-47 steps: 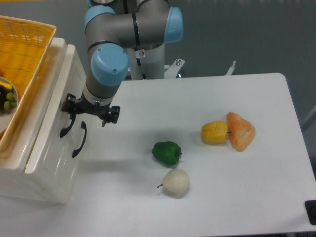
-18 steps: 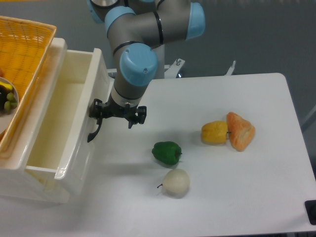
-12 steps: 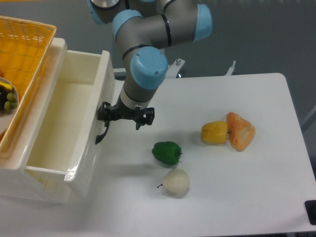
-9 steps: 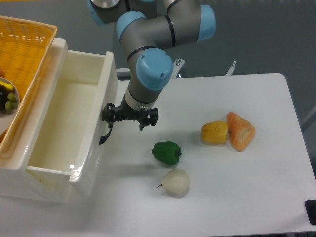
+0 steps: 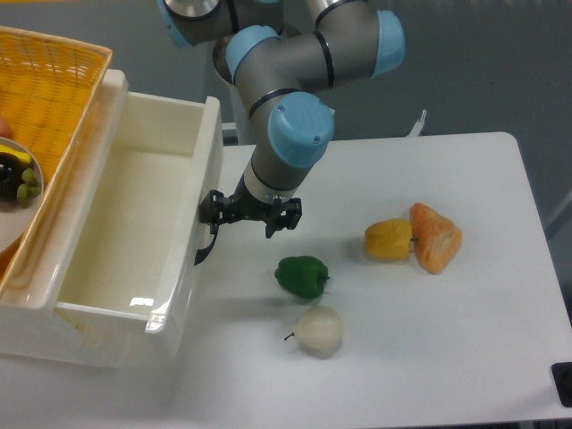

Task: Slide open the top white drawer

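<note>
While the drawer (image 5: 116, 241) stands far out of its cabinet (image 5: 54, 344) at the left of the surface (image 5: 429, 340), its bare white tray open to view under the basket (image 5: 45, 116), I judge the pull nearly finished. What is left is to draw straight along the line of travel, away from the cabinet, without lifting or twisting, so the tray does not bind or tip off its runners. My arm (image 5: 295, 134) leans over from behind, and I should keep the wrist level as it goes. My tool (image 5: 250, 214) sits at the drawer front, one side at the black handle (image 5: 206, 248); the fingers are not clamped on it, one is only hooked behind it. I should stop short of the green pepper (image 5: 302, 276), near the handle, with the pear (image 5: 319, 330) just beyond.
</note>
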You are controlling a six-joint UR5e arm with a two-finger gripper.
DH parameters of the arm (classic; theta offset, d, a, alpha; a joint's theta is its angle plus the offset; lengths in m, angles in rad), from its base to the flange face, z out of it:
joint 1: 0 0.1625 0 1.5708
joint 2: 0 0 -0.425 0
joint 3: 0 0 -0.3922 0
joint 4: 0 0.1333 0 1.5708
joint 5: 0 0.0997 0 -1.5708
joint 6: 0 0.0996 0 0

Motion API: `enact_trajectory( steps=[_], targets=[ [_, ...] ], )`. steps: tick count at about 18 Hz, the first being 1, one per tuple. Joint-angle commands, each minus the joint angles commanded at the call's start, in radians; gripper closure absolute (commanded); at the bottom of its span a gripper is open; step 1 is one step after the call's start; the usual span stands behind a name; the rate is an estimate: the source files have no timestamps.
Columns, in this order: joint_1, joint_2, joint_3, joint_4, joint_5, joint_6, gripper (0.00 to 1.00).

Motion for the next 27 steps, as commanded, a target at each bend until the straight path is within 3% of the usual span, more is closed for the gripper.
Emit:
enact_trajectory(
  steps=[27],
  targets=[
    [0.021, -0.002, -0.005, -0.005, -0.041, 0.025, 0.0]
  ],
)
